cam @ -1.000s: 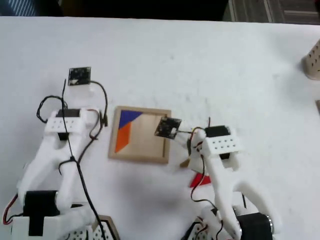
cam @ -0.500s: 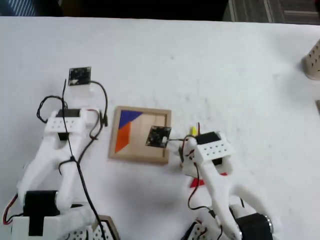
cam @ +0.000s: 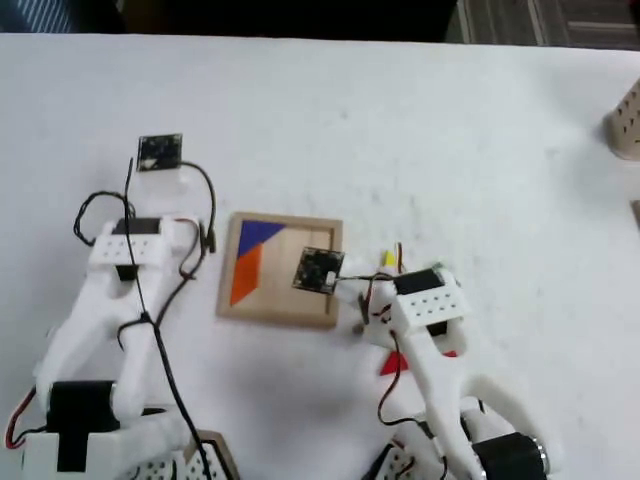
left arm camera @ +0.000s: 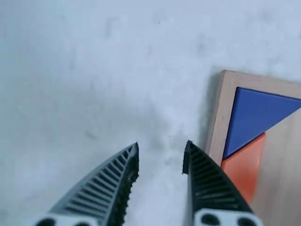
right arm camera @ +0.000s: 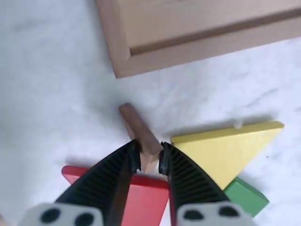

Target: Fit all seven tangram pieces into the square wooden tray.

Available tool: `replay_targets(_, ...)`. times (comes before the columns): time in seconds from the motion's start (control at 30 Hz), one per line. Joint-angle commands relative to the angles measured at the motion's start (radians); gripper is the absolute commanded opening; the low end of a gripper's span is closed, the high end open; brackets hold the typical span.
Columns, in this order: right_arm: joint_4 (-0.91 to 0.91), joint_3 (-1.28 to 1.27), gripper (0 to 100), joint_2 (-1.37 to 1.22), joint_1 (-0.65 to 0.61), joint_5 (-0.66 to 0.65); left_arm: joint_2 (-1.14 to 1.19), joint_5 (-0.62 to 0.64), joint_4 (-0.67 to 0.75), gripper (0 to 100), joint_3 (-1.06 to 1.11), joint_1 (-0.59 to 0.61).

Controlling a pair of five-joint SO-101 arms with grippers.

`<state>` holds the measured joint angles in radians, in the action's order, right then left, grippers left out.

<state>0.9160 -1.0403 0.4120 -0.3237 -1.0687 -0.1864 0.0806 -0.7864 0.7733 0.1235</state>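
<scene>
- The white counter carries the square wooden tray.
- The left gripper hovers just beside the tray's rim, its jaws moderately apart.
- The right gripper, near a tray corner, is clamped on a brown piece.
- The yellow triangle, red piece and green piece lie outside the tray.
- Inside the tray, the blue triangle and orange piece touch.
</scene>
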Motion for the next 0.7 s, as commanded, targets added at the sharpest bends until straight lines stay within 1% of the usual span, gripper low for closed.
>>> replay_targets(0.0, 0.035, 0.043, 1.7, -0.002, -0.002, 0.035, -0.002, 0.003, 0.021, 17, -0.044, 0.013)
replay_targets(0.2, 0.219, 0.236, 1.7, -0.012, -0.005, 0.238, -0.002, 0.003, 0.021, 17, -0.044, 0.013)
replay_targets(0.37, 0.328, 0.371, 1.7, -0.012, -0.005, 0.385, -0.002, 0.003, 0.021, 17, -0.044, 0.013)
replay_targets(0.57, 0.343, 0.47, 1.7, -0.013, -0.038, 0.686, -0.002, 0.003, 0.021, 17, -0.044, 0.013)
replay_targets(0.67, 0.294, 0.489, 1.7, -0.013, -0.076, 0.853, -0.002, 0.003, 0.021, 17, -0.044, 0.013)
